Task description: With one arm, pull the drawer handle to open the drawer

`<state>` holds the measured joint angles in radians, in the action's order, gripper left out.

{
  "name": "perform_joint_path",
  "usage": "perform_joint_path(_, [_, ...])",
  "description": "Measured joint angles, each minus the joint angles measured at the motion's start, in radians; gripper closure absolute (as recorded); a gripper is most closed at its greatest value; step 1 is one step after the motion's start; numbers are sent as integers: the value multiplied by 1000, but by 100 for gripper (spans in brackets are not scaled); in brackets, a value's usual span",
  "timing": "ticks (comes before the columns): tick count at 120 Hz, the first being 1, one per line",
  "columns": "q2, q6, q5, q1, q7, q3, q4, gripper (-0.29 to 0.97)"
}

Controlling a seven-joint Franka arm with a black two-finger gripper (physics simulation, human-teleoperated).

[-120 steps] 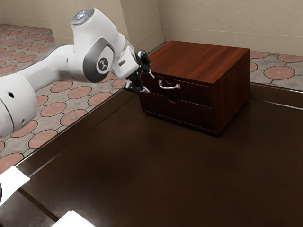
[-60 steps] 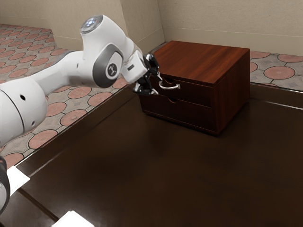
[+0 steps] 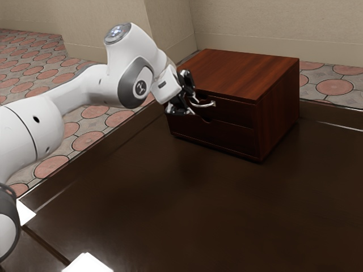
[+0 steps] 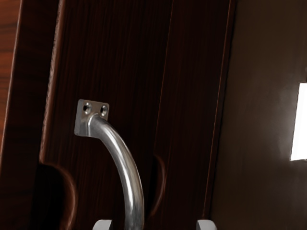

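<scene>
Arm: the white arm comes in from the exterior view's left and reaches over to the front of the wooden box.
Gripper: the black gripper is right at the handle, at the end of it that is nearer the exterior view's left.
Fingers: they are apart. In the wrist view two pale fingertips show with a wide gap between them. The shiny bar of the handle runs down into that gap, close to one fingertip and well away from the other. They are not squeezing it.
Handle: a curved silver bar. One end is fixed to the wood by a small plate with two screws.
Top drawer: the top drawer holds the handle. Its front sits level with the front of the bottom drawer, so it looks closed.
Box: it is reddish brown and stands on the dark table, near the far edge.
Floor: the floor beside the table has round red tiles.
</scene>
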<state>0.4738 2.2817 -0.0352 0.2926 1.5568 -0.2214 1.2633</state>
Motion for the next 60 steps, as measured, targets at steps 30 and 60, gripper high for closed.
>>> perform_joint_path(30, [-20, -6, -30, 0, 6, -14, 32, 62])
perform_joint_path(60, [-72, -9, -25, 4, 9, -15, 92, 66])
